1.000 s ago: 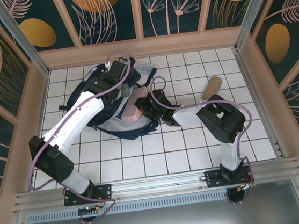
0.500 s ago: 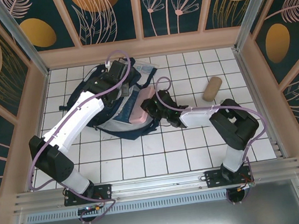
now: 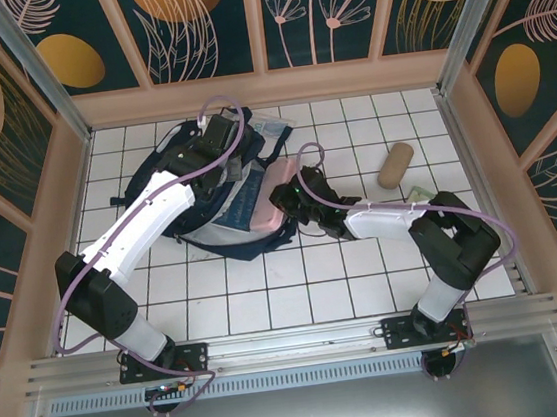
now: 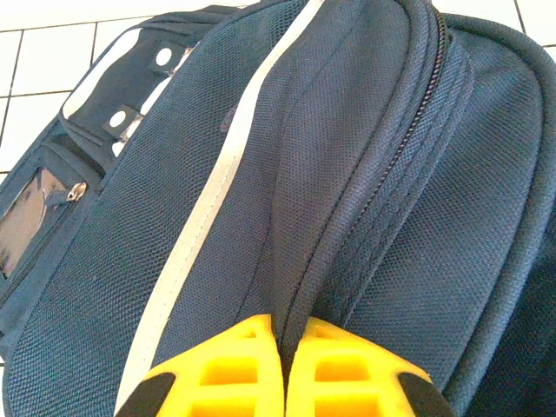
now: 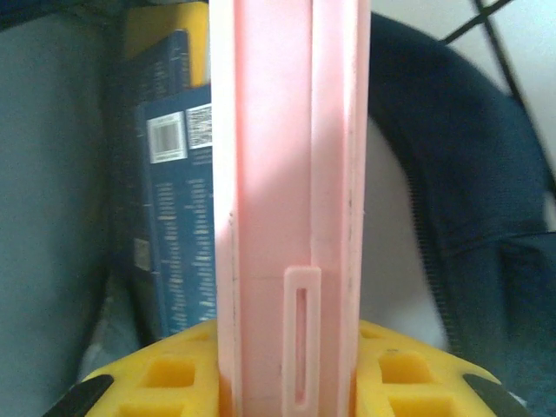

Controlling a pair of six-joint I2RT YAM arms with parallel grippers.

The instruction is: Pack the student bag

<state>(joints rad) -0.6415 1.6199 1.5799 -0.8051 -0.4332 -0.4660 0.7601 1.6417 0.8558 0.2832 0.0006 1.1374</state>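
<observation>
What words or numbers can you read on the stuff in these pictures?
Nothing here can be read.
blue book: rows of tiny white print, too blurred to read.
white sticker on the blue book, beside a square code pattern: print too small and blurred to read.
pink case: no words or numbers on it.
student bag: no words or brand on the parts in view.

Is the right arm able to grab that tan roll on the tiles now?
Probably not yet: its fingers are shut on the pink case at the student bag. The tan roll lies uncovered nearby; only that grip blocks it.
</observation>
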